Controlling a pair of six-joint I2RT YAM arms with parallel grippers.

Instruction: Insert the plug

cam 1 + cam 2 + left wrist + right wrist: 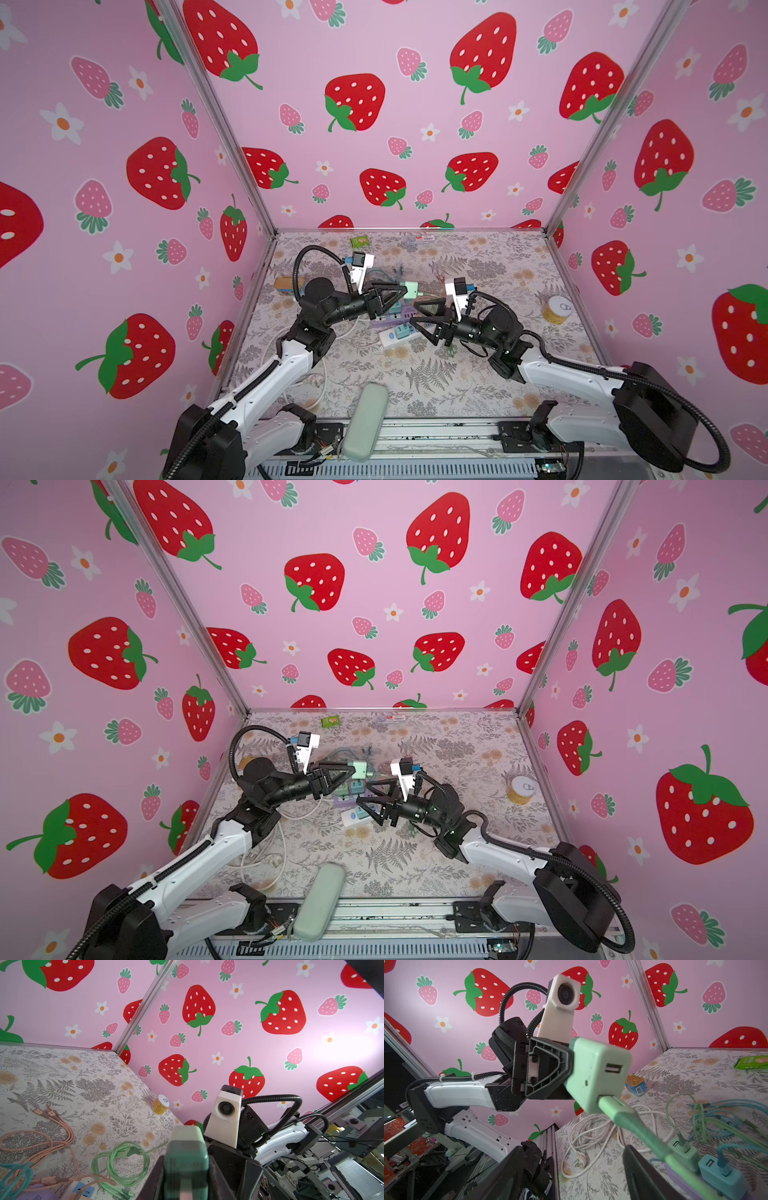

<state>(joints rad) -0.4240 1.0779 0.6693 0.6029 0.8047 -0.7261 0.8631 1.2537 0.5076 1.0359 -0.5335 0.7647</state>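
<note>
Gold can (558,309) stands upright far on my right, alone near the edge of the floral cloth (457,374). Green packet (360,240) lies flat by the back wall. Small blue-labelled tin (636,1085) sits near the left edge. Pale green case (365,422) lies across the cloth's front edge onto the rail. Strawberry walls (374,104) stand on three sides.

Bright, even light, soft faint shadows on the table (436,374), white glare on the wall (342,1043) in the left wrist view, cable (643,1132) blurred up close (charger (187,1165) too), fisheye bending at the edges.
</note>
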